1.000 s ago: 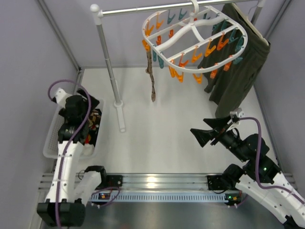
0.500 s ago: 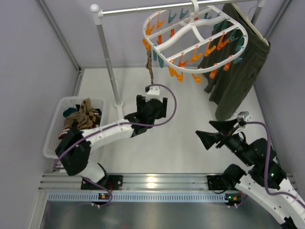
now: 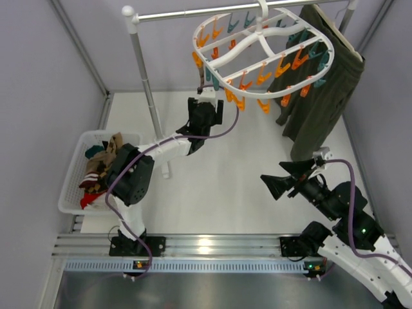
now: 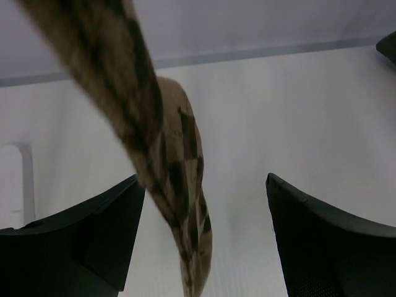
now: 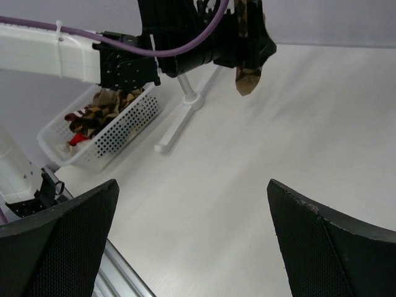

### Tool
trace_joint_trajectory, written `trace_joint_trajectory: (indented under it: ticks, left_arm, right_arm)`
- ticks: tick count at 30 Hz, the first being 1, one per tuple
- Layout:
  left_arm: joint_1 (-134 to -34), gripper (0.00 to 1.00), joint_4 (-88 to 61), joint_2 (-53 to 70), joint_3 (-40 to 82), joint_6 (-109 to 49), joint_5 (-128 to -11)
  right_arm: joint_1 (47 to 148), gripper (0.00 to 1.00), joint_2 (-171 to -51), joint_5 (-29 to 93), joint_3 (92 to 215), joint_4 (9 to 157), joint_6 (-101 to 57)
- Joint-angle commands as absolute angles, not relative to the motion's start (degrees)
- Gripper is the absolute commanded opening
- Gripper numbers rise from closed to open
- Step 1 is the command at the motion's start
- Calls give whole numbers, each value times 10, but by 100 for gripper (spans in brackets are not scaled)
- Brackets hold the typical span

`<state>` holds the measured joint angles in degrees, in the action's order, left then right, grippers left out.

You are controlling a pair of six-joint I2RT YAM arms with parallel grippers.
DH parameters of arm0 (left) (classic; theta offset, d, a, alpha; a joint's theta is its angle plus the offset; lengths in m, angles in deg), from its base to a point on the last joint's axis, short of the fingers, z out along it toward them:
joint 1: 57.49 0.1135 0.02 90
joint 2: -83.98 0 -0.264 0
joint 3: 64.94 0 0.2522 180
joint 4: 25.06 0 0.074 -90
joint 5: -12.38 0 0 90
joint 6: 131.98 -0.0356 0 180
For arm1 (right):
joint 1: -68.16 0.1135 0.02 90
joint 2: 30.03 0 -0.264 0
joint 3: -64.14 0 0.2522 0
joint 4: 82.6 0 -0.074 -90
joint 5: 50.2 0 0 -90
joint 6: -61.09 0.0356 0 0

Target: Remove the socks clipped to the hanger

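Observation:
The white oval hanger [image 3: 264, 45] with orange and teal clips hangs from the rail at the top. One brown argyle sock [image 3: 200, 81] is still clipped at its left edge and hangs down. My left gripper [image 3: 203, 103] is at that sock and open. In the left wrist view the sock [image 4: 167, 167] hangs between the open fingers [image 4: 80, 241], closer to the left one; I cannot tell if it touches. My right gripper [image 3: 273, 181] is open and empty, high over the table at the right. The right wrist view shows the sock's tip [image 5: 249, 73].
A white perforated basket [image 3: 69, 187] at the left holds several removed socks [image 3: 103, 161]. The white rail stand's post [image 3: 147, 90] and foot stand behind the left arm. A dark olive garment [image 3: 322, 96] hangs at the right, behind the right gripper.
My left arm has swung from the basket across to the hanging sock and come down, so the sock now lies between its open fingers. The right gripper has barely moved.

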<state>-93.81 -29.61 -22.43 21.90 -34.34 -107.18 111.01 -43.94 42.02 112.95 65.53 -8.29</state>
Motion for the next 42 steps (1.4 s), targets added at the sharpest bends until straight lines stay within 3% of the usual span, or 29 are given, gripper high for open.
trace_joint_trajectory:
  ticks: [1,6,8,13,20,31,40,42]
  left_arm:
    - [-928,81,-350,-259,274,-379,-1052]
    - [-933,10,-358,-233,235,-347,-1095]
    - [-950,0,-358,-207,205,-331,-1162]
    - [-998,0,-356,-154,146,-303,-1268]
    - [-1140,0,-356,-100,101,-327,-1447]
    - [-1337,0,-356,-180,172,-435,-1682]
    - [-1357,0,-356,-208,212,-458,-1697]
    - [-1359,0,-356,-206,211,-458,-1698]
  right_arm:
    - [1103,99,-466,405,1153,691,-89]
    - [1103,99,-461,380,1169,697,-79]
    - [1103,99,-456,379,1174,697,-73]
    - [1103,99,-443,374,1210,676,-67]
    - [1103,99,-456,412,1297,608,-79]
    - [1103,99,-618,434,1523,501,-145]
    - [1103,99,-749,359,1632,487,-158]
    - [1103,96,-791,333,1649,487,-157]
